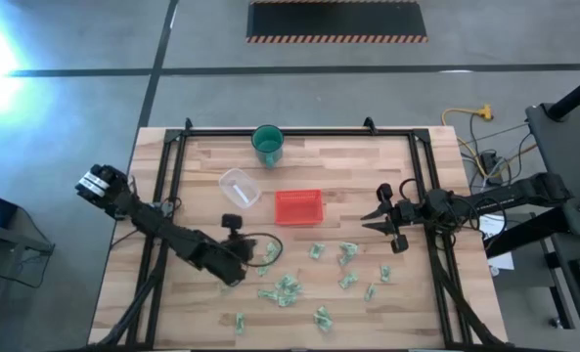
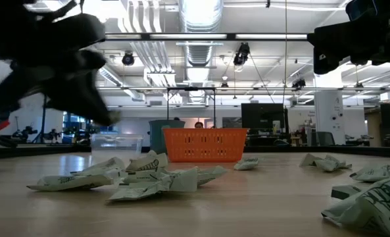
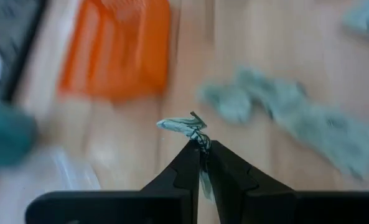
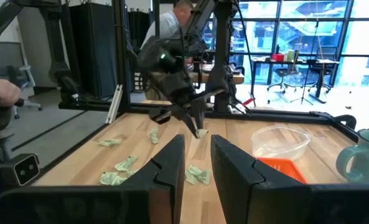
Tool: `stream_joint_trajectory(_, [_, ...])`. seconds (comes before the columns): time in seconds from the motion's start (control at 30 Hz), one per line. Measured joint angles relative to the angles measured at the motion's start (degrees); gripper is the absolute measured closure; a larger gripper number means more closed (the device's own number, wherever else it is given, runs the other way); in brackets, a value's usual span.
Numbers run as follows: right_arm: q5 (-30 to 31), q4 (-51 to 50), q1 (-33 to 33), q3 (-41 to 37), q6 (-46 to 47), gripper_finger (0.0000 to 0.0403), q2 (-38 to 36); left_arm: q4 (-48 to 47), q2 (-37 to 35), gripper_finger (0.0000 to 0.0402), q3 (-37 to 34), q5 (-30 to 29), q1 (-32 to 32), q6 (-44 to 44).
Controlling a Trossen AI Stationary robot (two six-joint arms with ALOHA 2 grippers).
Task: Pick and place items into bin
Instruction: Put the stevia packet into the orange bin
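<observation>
broadly, the wooden counter (image 1: 201, 156) carries everything: the two dark arms reach in from either side, and the loose things sit in the space between them. next in size, the red bin (image 1: 298, 206) lies near the middle, open side up so pieces can be dropped in from above; a clear rectangular container (image 1: 239, 187) and a green cup (image 1: 267, 144) stand beyond it, apart from the work. the pale-green items (image 1: 288, 287) lie scattered over the near half of the counter, none of them visibly in the bin yet.

the left claw (image 3: 201, 149) is pinched nearly closed on one crumpled wrapper (image 3: 185, 125), gripping it by a thin edge so the rest sticks out past the tips. it hangs clear of the counter, near the bin's near-left corner, which suits a carry over the bin's wall rather than a drag across the wood. the hold looks slight, so the piece could slip free.

the right claw (image 1: 386, 216) waits to the right of the bin, its fingers parted and holding nothing, presumably kept back to leave the bin free.
</observation>
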Motion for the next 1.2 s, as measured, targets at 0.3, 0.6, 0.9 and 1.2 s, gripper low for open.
stream_joint_trajectory(0.3, [0.64, 0.02, 0.00, -0.02, 1.10, 0.0335, -0.02, 15.58, -0.02, 0.0386, 0.90, 10.55, 14.72, 21.73])
stream_joint_trajectory(0.6, [0.63, -0.22, 0.00, -0.02, 2.64, 0.0335, -0.02, 25.14, 0.03, 0.0386, 1.23, 27.97, 27.57, 25.32])
stream_joint_trajectory(0.9, [0.61, -0.31, 0.00, -0.02, 3.68, 0.0335, -0.02, 28.04, 0.09, 0.0386, 0.38, 34.57, 30.74, 23.75])
stream_joint_trajectory(1.2, [0.61, -0.33, 0.00, -0.02, 3.74, 0.0335, -0.02, 31.64, 2.07, 0.0337, 0.29, 34.43, 30.74, 23.83])
